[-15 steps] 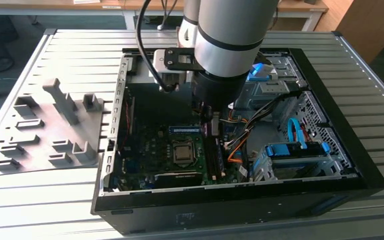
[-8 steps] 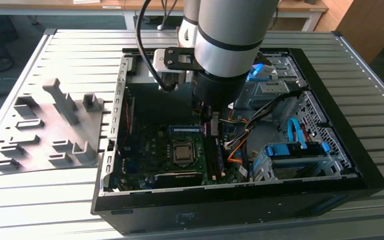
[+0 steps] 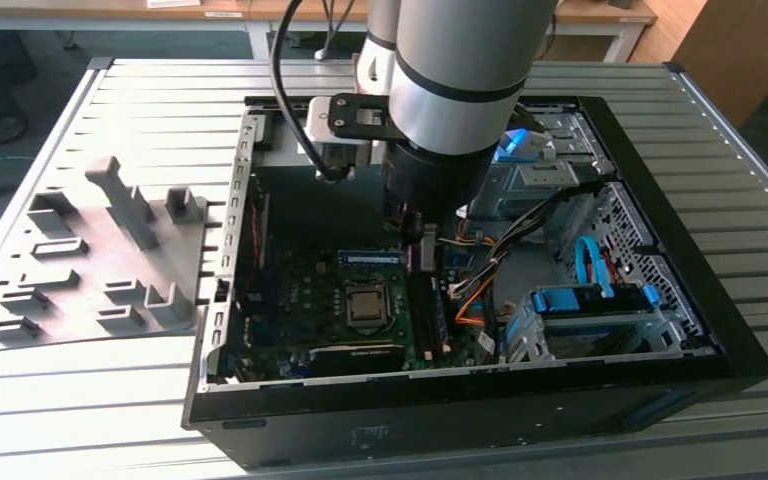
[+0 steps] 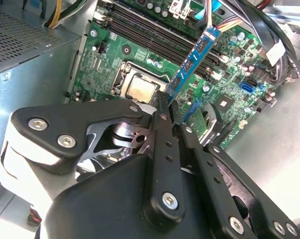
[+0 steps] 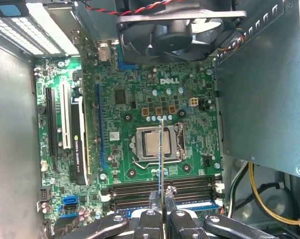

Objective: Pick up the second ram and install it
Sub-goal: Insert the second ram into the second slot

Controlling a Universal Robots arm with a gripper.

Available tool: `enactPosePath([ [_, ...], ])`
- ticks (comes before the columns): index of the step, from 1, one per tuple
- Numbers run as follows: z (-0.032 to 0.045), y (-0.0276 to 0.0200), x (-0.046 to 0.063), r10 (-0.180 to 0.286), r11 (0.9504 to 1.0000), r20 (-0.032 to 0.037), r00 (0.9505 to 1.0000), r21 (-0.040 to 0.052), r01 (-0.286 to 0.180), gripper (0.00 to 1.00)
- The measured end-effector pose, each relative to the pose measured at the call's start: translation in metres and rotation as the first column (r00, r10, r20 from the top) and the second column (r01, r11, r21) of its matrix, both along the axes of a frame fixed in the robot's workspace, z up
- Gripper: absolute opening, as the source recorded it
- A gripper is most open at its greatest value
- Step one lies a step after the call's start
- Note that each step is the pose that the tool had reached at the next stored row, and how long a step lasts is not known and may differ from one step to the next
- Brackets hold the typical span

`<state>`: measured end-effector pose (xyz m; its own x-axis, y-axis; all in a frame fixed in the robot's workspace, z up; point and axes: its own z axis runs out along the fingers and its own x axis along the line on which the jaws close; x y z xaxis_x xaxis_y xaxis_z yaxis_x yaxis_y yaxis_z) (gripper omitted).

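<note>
Inside the open computer case (image 3: 491,420), over the green motherboard (image 5: 140,99), the gripper (image 4: 167,103) has its fingers clenched on one end of the second ram (image 4: 194,59). The blue stick reaches out past the fingertips crosswise to the long black memory slots (image 5: 140,191). In the first wrist view it shows edge-on as a thin line crossing the processor socket (image 5: 155,144). Whether its far end touches the board I cannot tell. Held by so little of its length, the stick could pivot or slip in the grasp if a corner catches on a slot wall. If its edge meets the slot askew, pressing down could jam it or strain the board. The cable bundle (image 4: 262,22) lies near enough to snag.
</note>
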<state>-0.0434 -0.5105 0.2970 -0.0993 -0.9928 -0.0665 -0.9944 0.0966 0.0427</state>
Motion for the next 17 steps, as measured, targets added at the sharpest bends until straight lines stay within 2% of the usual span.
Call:
enactPosePath([
  [9,-0.0001,0.0,0.0,-0.037,0.9993,0.0,0.9993,-0.0005,0.037,0.14],
  [17,-0.0002,0.0,0.0,-0.108,0.9942,0.0,0.9942,-0.0004,0.108,0.14],
])
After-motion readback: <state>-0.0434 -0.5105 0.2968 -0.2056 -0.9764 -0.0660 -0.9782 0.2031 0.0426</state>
